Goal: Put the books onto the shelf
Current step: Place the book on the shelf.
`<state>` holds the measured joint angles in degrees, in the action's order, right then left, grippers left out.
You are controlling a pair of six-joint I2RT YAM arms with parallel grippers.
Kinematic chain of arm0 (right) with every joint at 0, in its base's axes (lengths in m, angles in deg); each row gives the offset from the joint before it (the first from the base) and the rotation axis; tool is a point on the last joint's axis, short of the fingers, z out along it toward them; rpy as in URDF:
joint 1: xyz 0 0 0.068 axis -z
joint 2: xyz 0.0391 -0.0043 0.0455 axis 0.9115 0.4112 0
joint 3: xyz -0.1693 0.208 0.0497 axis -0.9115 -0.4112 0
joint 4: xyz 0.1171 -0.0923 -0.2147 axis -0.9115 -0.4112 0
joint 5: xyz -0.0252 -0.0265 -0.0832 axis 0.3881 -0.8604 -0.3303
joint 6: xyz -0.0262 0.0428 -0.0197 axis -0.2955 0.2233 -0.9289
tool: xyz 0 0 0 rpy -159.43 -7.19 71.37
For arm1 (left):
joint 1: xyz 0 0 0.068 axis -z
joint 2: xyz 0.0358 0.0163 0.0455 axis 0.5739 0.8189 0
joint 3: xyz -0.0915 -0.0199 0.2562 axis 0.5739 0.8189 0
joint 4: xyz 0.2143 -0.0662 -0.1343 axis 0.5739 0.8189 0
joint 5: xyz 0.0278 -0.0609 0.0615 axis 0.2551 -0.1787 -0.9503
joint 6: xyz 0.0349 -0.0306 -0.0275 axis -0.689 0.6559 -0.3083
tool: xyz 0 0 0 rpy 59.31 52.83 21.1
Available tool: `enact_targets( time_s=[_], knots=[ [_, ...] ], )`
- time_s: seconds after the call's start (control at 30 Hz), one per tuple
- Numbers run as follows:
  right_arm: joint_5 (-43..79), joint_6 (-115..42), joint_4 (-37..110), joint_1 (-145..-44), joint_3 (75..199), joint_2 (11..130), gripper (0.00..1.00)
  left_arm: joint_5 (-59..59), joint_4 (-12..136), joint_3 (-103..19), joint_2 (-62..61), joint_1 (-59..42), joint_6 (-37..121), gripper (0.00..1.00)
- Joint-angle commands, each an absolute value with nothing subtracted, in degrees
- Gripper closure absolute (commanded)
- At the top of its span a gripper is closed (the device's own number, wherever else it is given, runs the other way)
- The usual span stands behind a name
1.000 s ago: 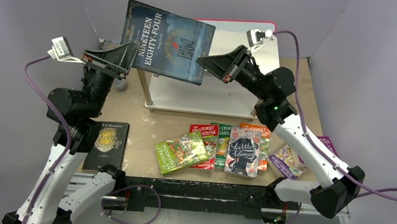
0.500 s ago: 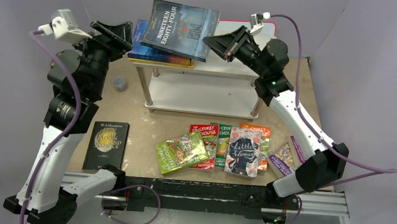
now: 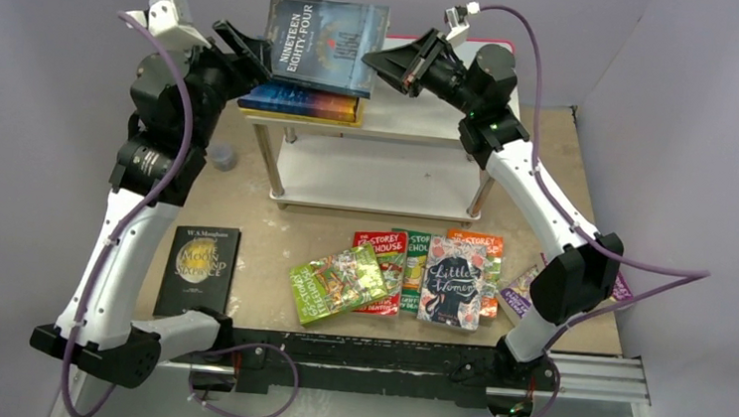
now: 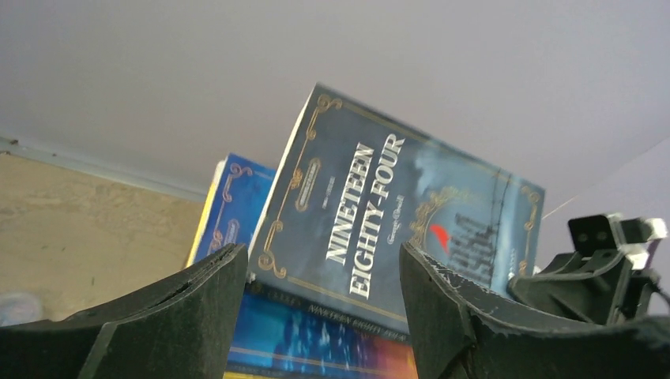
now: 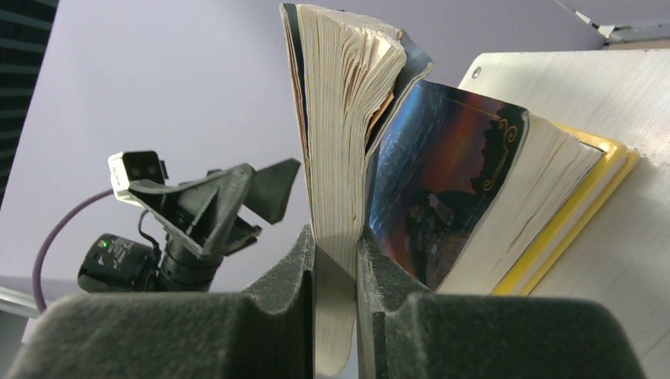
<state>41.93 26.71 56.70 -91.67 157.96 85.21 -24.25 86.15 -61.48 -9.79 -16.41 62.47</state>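
Note:
The dark blue "Nineteen Eighty-Four" book [image 3: 324, 44] stands tilted over a stack of books [image 3: 299, 103] on the top board of the shelf [image 3: 432, 119]. My right gripper [image 3: 382, 65] is shut on its right edge; in the right wrist view both pads [image 5: 379, 272] pinch the pages of the book [image 5: 340, 118]. My left gripper [image 3: 249, 48] hangs open just left of the book, touching nothing. In the left wrist view the cover [image 4: 379, 213] shows between the spread fingers [image 4: 186, 312]. Several more books lie on the table: black "Moon and Sixpence" [image 3: 198, 270], "Little Women" [image 3: 451, 283], a green Treehouse title [image 3: 337, 284].
The shelf's lower board [image 3: 378, 174] is bare. A small grey cylinder [image 3: 222, 157] stands on the table left of the shelf legs. A pink-edged white board [image 3: 478, 46] leans behind the shelf. Purple walls close in at the back and sides.
My left gripper has opened, let go of the blue book and moved toward the back. The right gripper has carried the book down and back over the stack on the shelf.

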Motion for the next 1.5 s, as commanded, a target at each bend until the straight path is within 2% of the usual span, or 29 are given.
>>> enact_targets(
  time_s=[0.0, 0.13, 0.43, 0.93, 1.13, 1.27, 1.47],
  knots=[
    [44.4, 28.3, 61.6, -91.8, 164.5, 85.2, 1.0, -10.9, 83.2, -65.6, -7.3, -25.5, 68.7, 0.31],
    [46.7, 28.4, 59.9, -91.9, 167.0, 87.4, 1.0, -0.8, 79.3, -64.1, -5.1, -32.0, 73.4, 0.33],
    [49.1, 28.5, 58.9, -91.9, 168.9, 90.1, 1.0, 8.4, 75.3, -57.7, -4.4, -37.6, 77.1, 0.36],
    [50.2, 26.8, 58.6, -92.2, 165.9, 89.4, 1.0, 11.6, 76.2, -53.0, -7.3, -38.9, 73.5, 0.46],
    [47.9, 23.2, 55.4, -93.1, 164.6, 87.9, 0.71, 13.3, 76.3, -52.6, -7.6, -38.9, 73.3, 0.53],
    [42.1, 16.6, 49.4, -93.3, 163.4, 85.3, 0.51, 10.4, 77.6, -52.8, -8.1, -38.9, 71.7, 0.54],
    [32.6, 7.8, 37.6, -93.4, 164.4, 83.0, 0.42, 7.0, 81.5, -55.4, -8.1, -38.9, 68.4, 0.53]
  ],
)
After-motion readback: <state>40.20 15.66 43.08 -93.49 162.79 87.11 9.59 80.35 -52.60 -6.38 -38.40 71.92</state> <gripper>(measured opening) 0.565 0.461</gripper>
